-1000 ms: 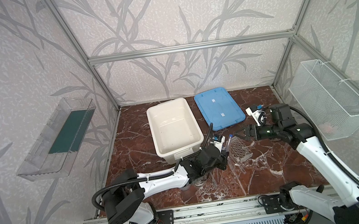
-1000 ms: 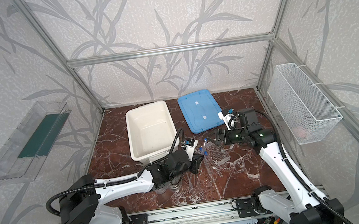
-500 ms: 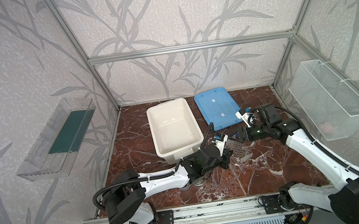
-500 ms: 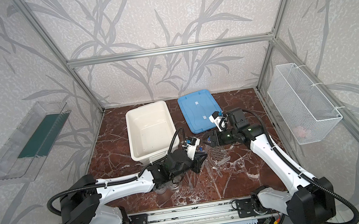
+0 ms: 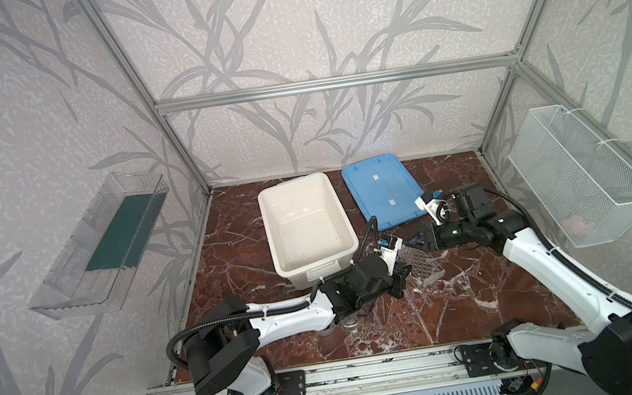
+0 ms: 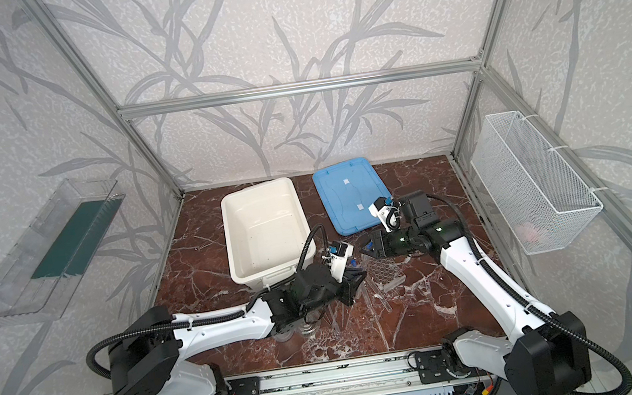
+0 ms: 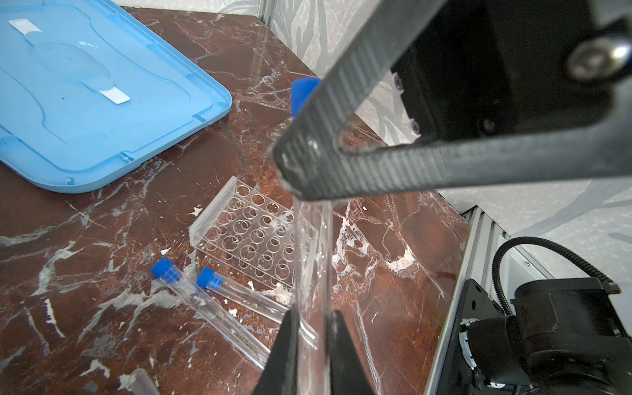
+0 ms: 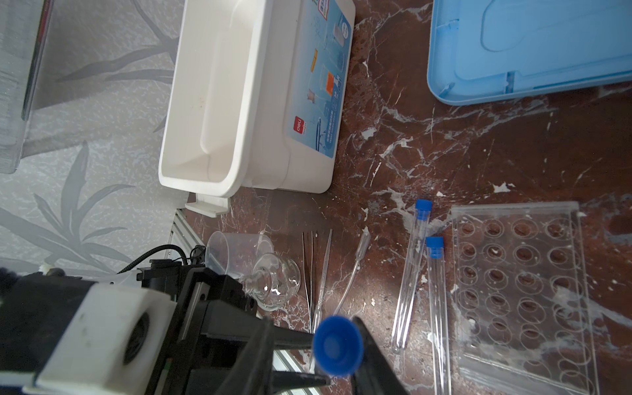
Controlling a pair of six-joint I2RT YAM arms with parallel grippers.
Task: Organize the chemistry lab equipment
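My left gripper (image 7: 313,318) is shut on the clear body of a blue-capped tube (image 7: 313,256) and holds it upright above the marble. My right gripper (image 8: 310,319) has its jaws on either side of that tube's blue cap (image 8: 338,345). One jaw touches the cap and a small gap shows at the other. In both top views the grippers meet just right of the white tub, left (image 5: 400,285) and right (image 5: 412,240). The clear many-holed rack (image 7: 253,236) lies flat beside them. Two more capped tubes (image 8: 410,273) lie along the rack.
A clear beaker (image 8: 232,249), a small flask (image 8: 277,284), thin rods (image 8: 311,273) and a pipette (image 8: 355,266) lie by the left arm. The white tub (image 5: 305,225) and blue lid (image 5: 382,191) sit behind. A mesh basket (image 5: 579,174) hangs at the right.
My right gripper has swung left to the tube that the left gripper holds, and its jaws have narrowed around the cap. The left gripper has stayed put.
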